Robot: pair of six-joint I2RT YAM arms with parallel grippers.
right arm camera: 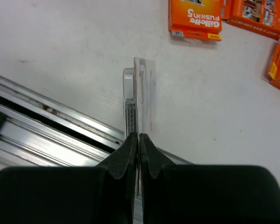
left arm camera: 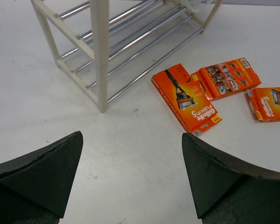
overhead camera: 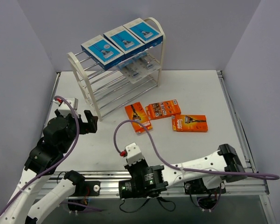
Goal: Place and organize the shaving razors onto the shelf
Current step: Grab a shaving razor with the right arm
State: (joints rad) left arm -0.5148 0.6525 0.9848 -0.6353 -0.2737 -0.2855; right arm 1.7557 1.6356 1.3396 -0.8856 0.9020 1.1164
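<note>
Our right hand [right arm camera: 138,140] is clenched on one edge of a thin clear plastic blister pack [right arm camera: 142,93], held edge-on over the near side of the white counter [right arm camera: 60,46]. We judge it light, bendy and slick, best pinched at its stiff card rim. Our left hand [left arm camera: 131,137] stands released. Beyond lie three flat orange card packs [left arm camera: 186,98], near the white-framed chrome-rod shelf [left arm camera: 100,46].

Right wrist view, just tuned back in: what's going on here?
The right gripper is shut on a clear blister pack, held edge-on near the table's front edge. The left gripper hangs open by the shelf, holding nothing. Three blue boxes sit on the top tier, clear packs on the tier below. Three orange packs lie on the table, not yet shelved.
</note>
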